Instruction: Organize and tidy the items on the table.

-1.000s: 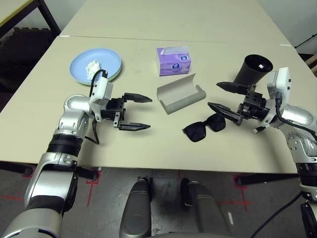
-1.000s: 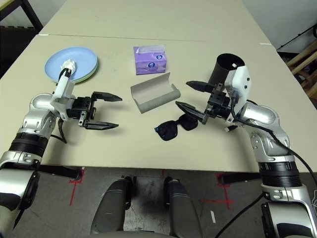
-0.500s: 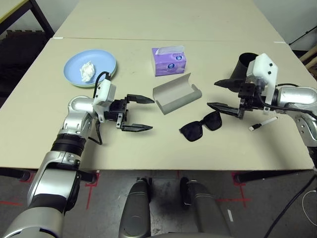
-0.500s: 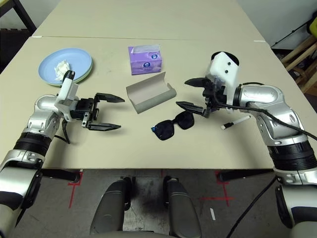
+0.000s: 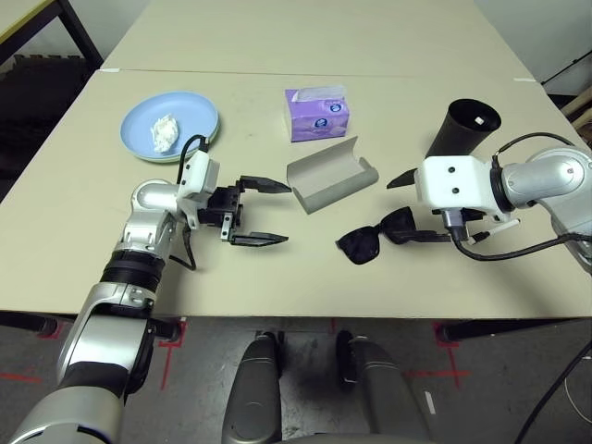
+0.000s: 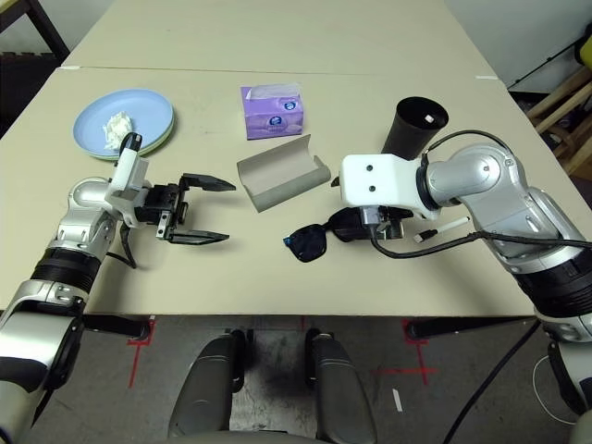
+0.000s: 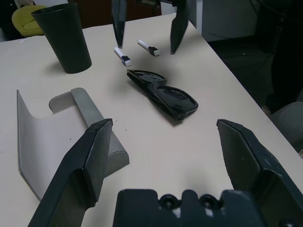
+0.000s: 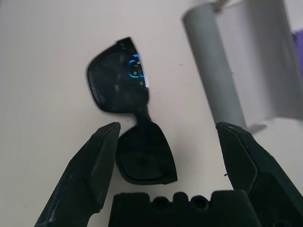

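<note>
A: How far along is the tidying, would you say?

B: Early, I think. On the large plain beige tabletop (image 5: 277,277) the black plastic sunglasses (image 5: 381,234) lie folded on the bare surface, just in front of the open grey oblong glasses case (image 5: 331,175), which is empty.

A: And the plates?

B: The light blue plate (image 5: 190,122) sits on a pale green one (image 5: 214,132), only an edge of it showing, at the far left of the table, with the crumpled white tissue wad (image 5: 164,132) resting on top. That stack looks partly gathered, though the tissue probably counts as rubbish to clear.

A: Pens and cup?

B: The tall black cup (image 5: 460,129) stands upright at the right with nothing seen going into it. Two short white pens (image 7: 137,50) lie near it on the table, so they are not yet put away. A purple tissue box (image 5: 319,113) stands behind the case.

A: What are the arms doing?

B: The right gripper (image 8: 163,139) hangs directly above the sunglasses, fingers spread wide either side of them and holding nothing. The left gripper (image 5: 262,212) hovers level just left of the case, also spread and empty.

A: So what is left?

B: By my reading nearly everything: sunglasses into the case, pens into the cup, tissue dealt with
</note>
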Controlling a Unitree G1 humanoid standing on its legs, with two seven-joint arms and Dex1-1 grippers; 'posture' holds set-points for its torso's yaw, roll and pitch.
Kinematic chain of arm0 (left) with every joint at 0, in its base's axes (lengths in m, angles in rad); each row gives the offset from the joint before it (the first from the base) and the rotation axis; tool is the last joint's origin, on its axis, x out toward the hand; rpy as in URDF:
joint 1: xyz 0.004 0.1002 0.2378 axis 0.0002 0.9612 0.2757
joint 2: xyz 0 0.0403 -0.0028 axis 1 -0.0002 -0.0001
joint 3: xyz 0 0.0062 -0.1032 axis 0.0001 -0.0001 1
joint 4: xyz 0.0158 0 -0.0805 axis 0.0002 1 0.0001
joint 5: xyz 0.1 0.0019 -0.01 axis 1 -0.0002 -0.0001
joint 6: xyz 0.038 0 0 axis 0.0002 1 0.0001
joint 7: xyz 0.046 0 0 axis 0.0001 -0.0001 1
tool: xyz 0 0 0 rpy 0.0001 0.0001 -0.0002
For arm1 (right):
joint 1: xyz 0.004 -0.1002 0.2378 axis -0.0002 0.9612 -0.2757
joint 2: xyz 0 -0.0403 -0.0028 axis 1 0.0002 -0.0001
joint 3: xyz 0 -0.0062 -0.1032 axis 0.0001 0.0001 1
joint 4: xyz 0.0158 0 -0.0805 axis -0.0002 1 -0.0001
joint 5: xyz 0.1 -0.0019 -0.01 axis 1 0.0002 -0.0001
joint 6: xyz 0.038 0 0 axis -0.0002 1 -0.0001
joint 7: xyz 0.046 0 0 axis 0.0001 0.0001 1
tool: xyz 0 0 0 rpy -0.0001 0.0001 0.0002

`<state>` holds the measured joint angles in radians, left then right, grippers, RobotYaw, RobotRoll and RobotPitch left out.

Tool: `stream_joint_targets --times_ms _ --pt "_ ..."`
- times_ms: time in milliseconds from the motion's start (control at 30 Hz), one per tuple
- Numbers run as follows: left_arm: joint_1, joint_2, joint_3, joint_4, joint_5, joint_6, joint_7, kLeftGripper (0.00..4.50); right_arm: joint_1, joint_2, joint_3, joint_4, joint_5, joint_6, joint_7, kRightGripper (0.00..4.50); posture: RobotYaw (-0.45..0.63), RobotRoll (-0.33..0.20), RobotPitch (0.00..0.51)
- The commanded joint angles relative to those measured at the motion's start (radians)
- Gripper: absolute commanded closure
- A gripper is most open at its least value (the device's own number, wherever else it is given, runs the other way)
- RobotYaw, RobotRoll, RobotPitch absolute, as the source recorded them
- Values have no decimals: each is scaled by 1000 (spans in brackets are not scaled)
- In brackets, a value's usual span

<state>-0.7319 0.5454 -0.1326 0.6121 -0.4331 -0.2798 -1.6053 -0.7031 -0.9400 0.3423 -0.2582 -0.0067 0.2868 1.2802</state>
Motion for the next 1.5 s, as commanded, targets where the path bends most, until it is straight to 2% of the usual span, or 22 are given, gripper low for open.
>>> stream_joint_targets --times_ms 33,267,467,833,1500 --pt "16 -15 12 4 25 -7 -9 12 -16 -16 36 -37 -41 -19 53 0 115 0 195" --pt "16 -38 19 1 39 -3 -3 12 -48 -20 100 -28 -171 -70 104 0 124 0 191" --pt "24 -42 23 -3 47 4 -5 12 -85 44 156 6 -284 -75 99 0 133 0 194" --pt "35 -24 20 -10 82 30 12 12 -141 149 180 71 -355 -69 112 0 140 0 199" --pt "45 -16 18 -12 126 69 42 12 -138 203 193 106 -430 -68 156 0 146 0 202"
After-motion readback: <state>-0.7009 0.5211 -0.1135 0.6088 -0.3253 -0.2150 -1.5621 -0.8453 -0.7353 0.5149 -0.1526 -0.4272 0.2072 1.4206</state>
